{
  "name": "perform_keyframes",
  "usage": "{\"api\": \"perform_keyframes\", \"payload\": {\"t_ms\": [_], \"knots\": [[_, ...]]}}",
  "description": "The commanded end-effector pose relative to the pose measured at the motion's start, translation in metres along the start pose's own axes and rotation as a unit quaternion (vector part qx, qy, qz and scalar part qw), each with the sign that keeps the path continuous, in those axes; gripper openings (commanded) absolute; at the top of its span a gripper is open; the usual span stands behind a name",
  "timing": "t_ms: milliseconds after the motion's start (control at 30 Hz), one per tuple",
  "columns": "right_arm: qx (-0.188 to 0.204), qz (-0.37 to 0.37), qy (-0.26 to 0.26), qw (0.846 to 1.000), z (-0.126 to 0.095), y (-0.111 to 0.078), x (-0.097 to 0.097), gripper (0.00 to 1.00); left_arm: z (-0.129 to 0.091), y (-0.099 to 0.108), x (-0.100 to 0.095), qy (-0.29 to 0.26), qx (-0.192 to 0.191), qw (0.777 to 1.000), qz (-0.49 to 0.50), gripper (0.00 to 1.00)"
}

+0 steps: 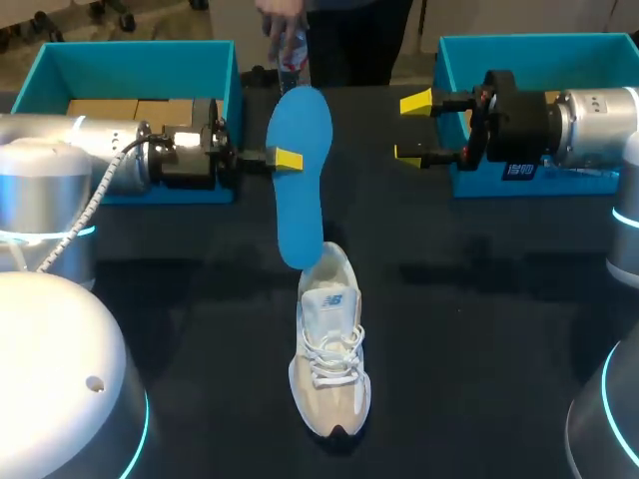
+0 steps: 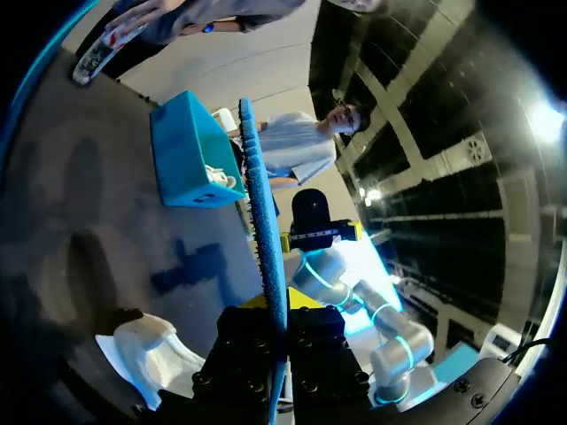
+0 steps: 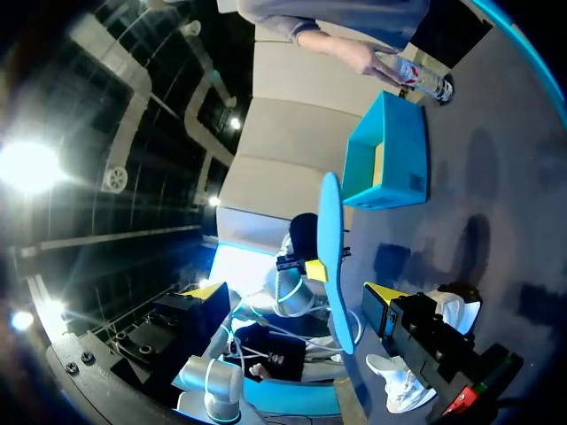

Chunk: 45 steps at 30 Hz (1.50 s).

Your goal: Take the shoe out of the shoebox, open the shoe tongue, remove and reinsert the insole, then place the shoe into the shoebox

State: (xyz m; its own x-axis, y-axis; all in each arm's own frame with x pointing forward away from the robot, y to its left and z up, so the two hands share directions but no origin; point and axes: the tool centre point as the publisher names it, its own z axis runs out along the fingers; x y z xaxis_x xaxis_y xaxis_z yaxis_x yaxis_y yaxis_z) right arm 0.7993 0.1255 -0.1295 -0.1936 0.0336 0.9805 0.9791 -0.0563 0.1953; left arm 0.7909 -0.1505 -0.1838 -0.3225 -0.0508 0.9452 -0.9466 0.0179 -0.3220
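Item one, far left of my counter (image 1: 200, 289): a teal shoebox (image 1: 130, 62), open at the top, with brown cardboard lying inside. My left arm lies in front of it.

Item two: the left tool (image 1: 285, 159), reaching toward the middle and pinching the blue insole (image 1: 303, 170) by one long edge. In the left wrist view the insole stands edge-on, rising straight out from between the two black fingers.

Item three: the insole itself, out of the shoe and held above the counter. Its wide end points to the far side. Its narrow end comes down at the heel opening of the shoe (image 1: 329, 349); I cannot tell whether the two touch.

Item four: the shoe, white and beige with white laces, standing upright on the counter near the middle, outside both boxes, toe toward the near edge.

Item five: the right tool (image 1: 414, 128), fingers spread and holding nothing, level with the insole's wide end and apart from it.

Item six, far right: a second teal shoebox (image 1: 539, 48), behind my right arm.
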Motion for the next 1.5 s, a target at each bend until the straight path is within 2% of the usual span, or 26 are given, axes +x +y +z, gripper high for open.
{"api": "perform_keyframes", "payload": {"t_ms": [33, 333, 500, 733, 833, 867, 967, 1233, 1300, 1500], "knots": [[0.0, 0.0, -0.001, 1.0, 0.001, 0.0, 0.0, 1.0, 0.004, -0.002, -0.007, 0.043, 0.012, 0.993, -0.107, 0.0], [0.0, 0.0, -0.001, 1.0, 0.001, 0.0, 0.0, 1.0, 0.018, -0.018, -0.013, 0.023, 0.008, 0.989, -0.144, 0.0], [0.022, 0.009, -0.071, 0.997, 0.005, 0.004, 0.008, 1.0, 0.021, -0.021, -0.018, 0.019, 0.007, 0.988, -0.152, 0.0], [0.049, 0.026, -0.219, 0.974, 0.015, 0.008, 0.035, 1.0, 0.024, -0.028, -0.025, 0.015, 0.009, 0.985, -0.169, 0.0], [0.06, 0.031, -0.281, 0.957, 0.021, 0.01, 0.045, 1.0, 0.025, -0.029, -0.027, 0.01, 0.002, 0.984, -0.177, 0.0], [0.066, 0.036, -0.32, 0.944, 0.024, 0.011, 0.05, 1.0, 0.025, -0.029, -0.027, 0.01, 0.002, 0.984, -0.177, 0.0], [0.071, 0.045, -0.378, 0.922, 0.03, 0.013, 0.058, 1.0, 0.025, -0.029, -0.027, 0.01, 0.002, 0.984, -0.177, 0.0], [0.078, 0.044, -0.497, 0.863, 0.044, 0.014, 0.078, 1.0, 0.025, -0.029, -0.027, 0.01, 0.002, 0.984, -0.177, 0.0], [0.082, 0.045, -0.534, 0.841, 0.05, 0.013, 0.083, 1.0, 0.025, -0.029, -0.027, 0.01, 0.002, 0.984, -0.177, 0.0], [0.086, 0.048, -0.607, 0.789, 0.065, 0.014, 0.091, 1.0, 0.025, -0.029, -0.027, 0.01, 0.002, 0.984, -0.177, 0.0]]}}
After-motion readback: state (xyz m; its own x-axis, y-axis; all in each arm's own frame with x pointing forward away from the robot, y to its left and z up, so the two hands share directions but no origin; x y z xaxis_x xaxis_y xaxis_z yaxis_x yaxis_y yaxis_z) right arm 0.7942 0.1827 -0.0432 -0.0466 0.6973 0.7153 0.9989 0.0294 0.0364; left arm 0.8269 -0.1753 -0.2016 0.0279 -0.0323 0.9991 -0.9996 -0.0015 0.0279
